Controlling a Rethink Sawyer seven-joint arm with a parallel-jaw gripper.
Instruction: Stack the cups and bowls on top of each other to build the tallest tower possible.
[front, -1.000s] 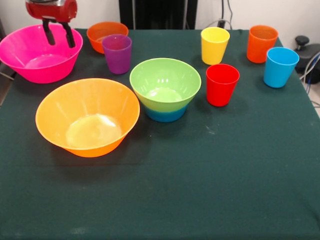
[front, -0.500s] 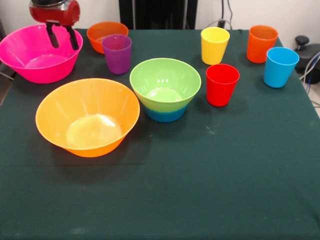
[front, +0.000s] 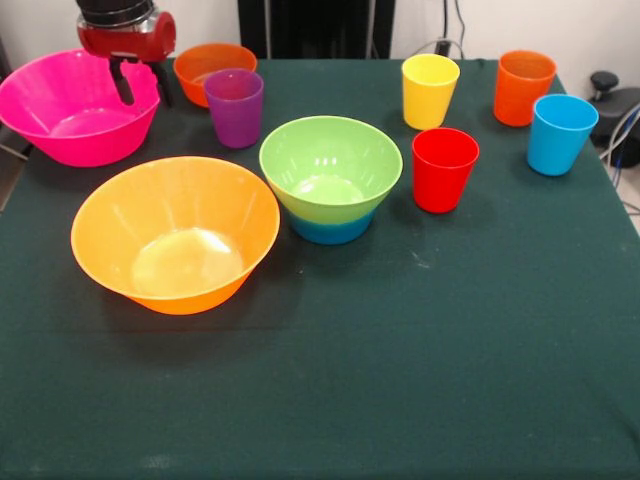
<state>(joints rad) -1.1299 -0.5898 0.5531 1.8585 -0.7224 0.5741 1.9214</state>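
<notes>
Bowls stood left: pink bowl far left, gripper with jaws open astride its rim, holding nothing; orange bowl nearer; green bowl nested on blue bowl at centre. Cups stood right, except the purple one, left among the bowls. Judged light, stiff, slippery plastic; best pinched at the rim.

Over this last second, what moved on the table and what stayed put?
Only the pincer moved: it slid toward the picture's right, from over the pink bowl to its right rim, one finger inside and one outside. It holds nothing. Every bowl and cup stayed put, the green bowl still nested in the blue bowl.
</notes>
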